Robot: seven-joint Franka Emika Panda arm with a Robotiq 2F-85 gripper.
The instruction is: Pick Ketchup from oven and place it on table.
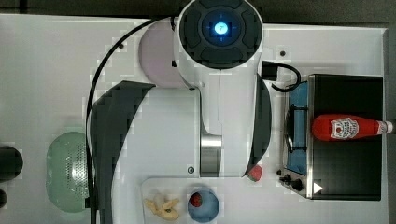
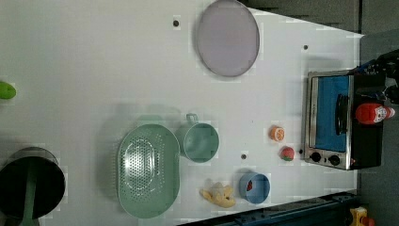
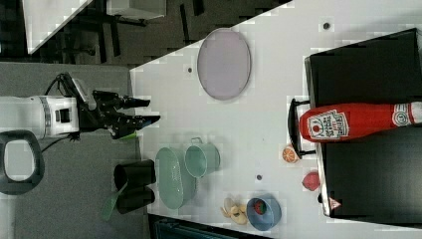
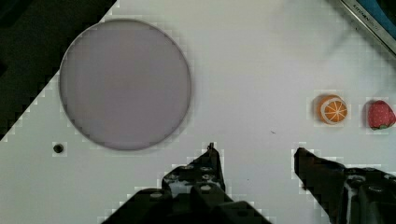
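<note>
**Pre-reach: ketchup on the oven roof, nothing in my fingers**

My gripper (image 4: 254,161) hangs high over open tabletop (image 1: 56,70), fingers spread apart with only air between them. In the top view it (image 3: 149,110) sits well apart from the oven (image 3: 368,124), over the middle of the tabletop. So I judge the pick hasn't begun; I'm at the approach step.

Where the target is:
- Ketchup (image 1: 343,127) lies on its side on the oven's black top panel, not inside the cavity. The blue-tinted door looks closed.
- Oven sits at one end of the tabletop; in the top view that's the right edge.

Orientation:
- Long axis runs front-to-back across the oven roof, roughly square to the door face.
- Fat base sits at the door-side edge, above the handle; white cap points to the oven's back edge and pokes past it in the top view.
- Label faces up.

Next move, as I see it:
- Travel across the tabletop to above the oven, then descend onto the bottle body.
- Close across the short axis, so line my fingers up perpendicular to the cap-to-base line.
- Grab near the labelled mid-body; it's round and could roll on the flat roof if nudged off-centre.

Clutter near the oven front: orange slice (image 4: 332,109) and strawberry (image 4: 380,114). Plate (image 4: 125,84) sits nearer one corner. Bare tabletop between them looks fine for the drop.
</note>
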